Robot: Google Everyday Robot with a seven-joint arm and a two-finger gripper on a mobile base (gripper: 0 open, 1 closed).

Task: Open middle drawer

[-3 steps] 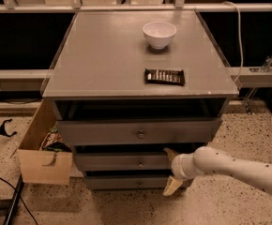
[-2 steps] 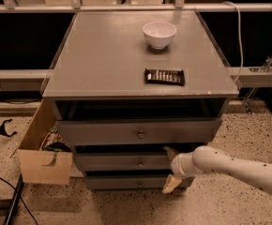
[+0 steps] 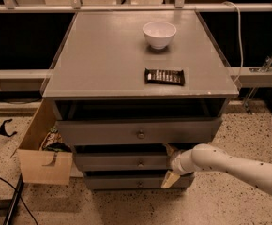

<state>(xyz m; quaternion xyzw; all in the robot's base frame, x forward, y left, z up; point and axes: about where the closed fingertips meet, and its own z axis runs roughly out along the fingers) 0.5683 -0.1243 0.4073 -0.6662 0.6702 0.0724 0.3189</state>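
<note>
Under the grey counter [image 3: 103, 55], the middle drawer [image 3: 117, 162] is set between 2 others. The hand [image 3: 170, 164], fingers spread, is placed at its front, right of the knob [image 3: 139, 163]. A straight, level pull is advised.

Grey middle drawer [image 3: 117, 162], flat front, round centre knob, hand [image 3: 170, 164] at its right end, fingers spread
</note>
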